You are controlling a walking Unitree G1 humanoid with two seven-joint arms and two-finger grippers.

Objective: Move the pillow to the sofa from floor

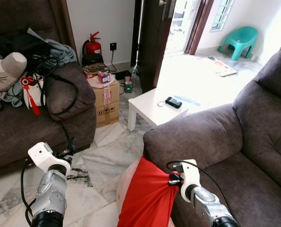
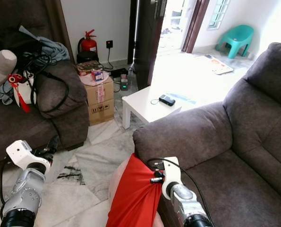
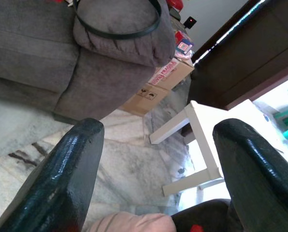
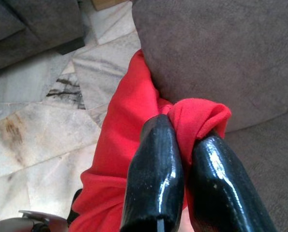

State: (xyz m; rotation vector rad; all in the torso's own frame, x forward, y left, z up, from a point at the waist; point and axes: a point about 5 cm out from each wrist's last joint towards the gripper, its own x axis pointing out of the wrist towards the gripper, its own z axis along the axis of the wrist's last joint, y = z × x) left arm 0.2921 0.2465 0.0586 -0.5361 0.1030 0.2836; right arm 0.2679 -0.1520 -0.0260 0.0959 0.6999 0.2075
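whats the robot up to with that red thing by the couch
The right gripper is shut on a bunched corner of the red pillow, holding it against the front of the grey sofa, beside the armrest. The pillow is not yet on the seat. The left gripper is open above the marble floor.
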